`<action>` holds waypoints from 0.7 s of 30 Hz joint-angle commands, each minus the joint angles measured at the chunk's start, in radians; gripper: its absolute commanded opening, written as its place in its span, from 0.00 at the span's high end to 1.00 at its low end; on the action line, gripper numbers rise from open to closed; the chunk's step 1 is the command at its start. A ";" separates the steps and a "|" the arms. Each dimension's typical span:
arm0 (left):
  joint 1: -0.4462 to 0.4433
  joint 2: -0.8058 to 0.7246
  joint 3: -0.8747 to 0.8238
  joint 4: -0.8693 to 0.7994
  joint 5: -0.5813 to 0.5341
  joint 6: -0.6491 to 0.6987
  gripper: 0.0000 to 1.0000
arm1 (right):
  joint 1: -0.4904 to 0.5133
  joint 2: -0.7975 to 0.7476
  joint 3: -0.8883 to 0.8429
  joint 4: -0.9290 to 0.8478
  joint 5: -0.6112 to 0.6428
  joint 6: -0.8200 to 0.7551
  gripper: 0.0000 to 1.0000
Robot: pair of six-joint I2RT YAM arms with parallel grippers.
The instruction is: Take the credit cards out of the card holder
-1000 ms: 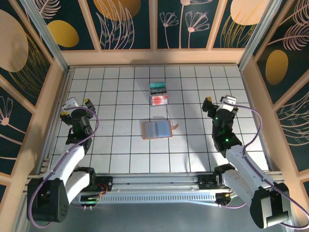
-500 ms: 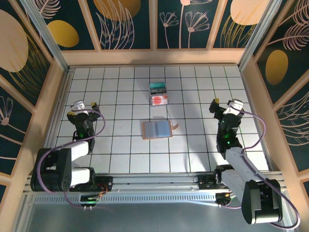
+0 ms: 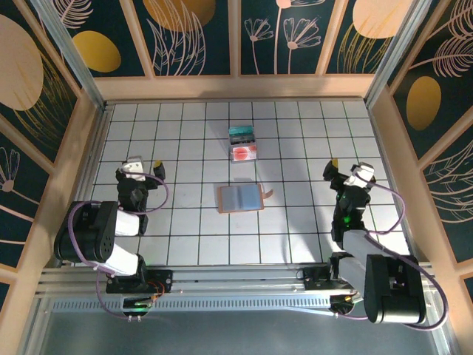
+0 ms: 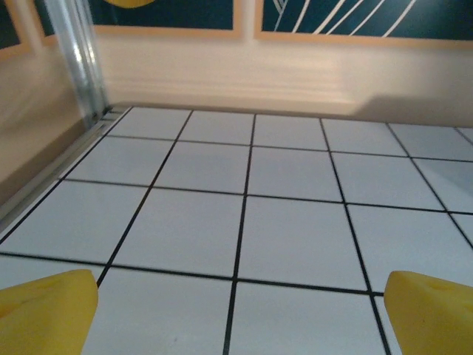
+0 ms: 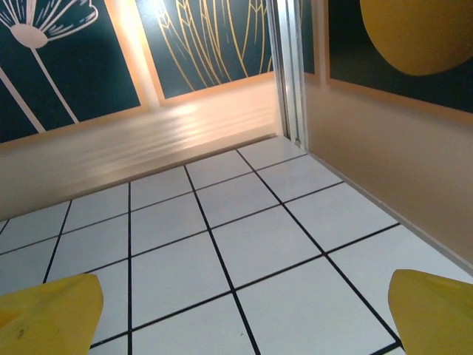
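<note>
The card holder (image 3: 242, 197) lies unfolded at the middle of the grid table, blue-grey inside up, its strap tab to the right. Three credit cards lie behind it: a teal-green one (image 3: 242, 134), a black one and a pale pink one with a red circle (image 3: 244, 154). My left gripper (image 3: 145, 167) stands open at the left, well away from the holder. My right gripper (image 3: 347, 168) stands open at the right. In the left wrist view the yellow fingertips (image 4: 44, 310) frame bare tiles; in the right wrist view the yellow fingertips (image 5: 48, 307) do the same.
Tan wooden walls (image 3: 65, 185) enclose the white grid table (image 3: 192, 222) on three sides, with a metal post (image 4: 77, 59) in the far left corner. An aluminium rail (image 3: 236, 277) runs along the near edge.
Both arms have pulled back toward their bases and folded low. The grippers stayed open. Card holder and cards have not moved.
</note>
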 commanded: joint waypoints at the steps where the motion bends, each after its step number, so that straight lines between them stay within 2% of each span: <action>1: 0.011 0.001 0.027 0.031 0.025 0.006 0.01 | -0.021 0.078 -0.017 0.204 -0.061 0.012 0.01; 2: 0.011 0.001 0.041 0.001 -0.023 -0.010 0.01 | -0.025 0.114 -0.015 0.238 -0.075 0.012 0.01; 6: 0.011 0.001 0.036 0.008 -0.023 -0.009 0.01 | -0.030 0.264 -0.002 0.355 -0.147 -0.013 0.01; 14: 0.011 -0.001 0.035 0.010 -0.023 -0.008 0.01 | -0.034 0.530 0.007 0.588 -0.201 -0.028 0.01; 17: 0.011 -0.001 0.035 0.010 -0.023 -0.009 0.01 | -0.043 0.518 0.030 0.523 -0.234 -0.031 0.01; 21: 0.012 0.000 0.034 0.010 -0.024 -0.009 0.01 | -0.046 0.514 0.122 0.344 -0.396 -0.082 0.01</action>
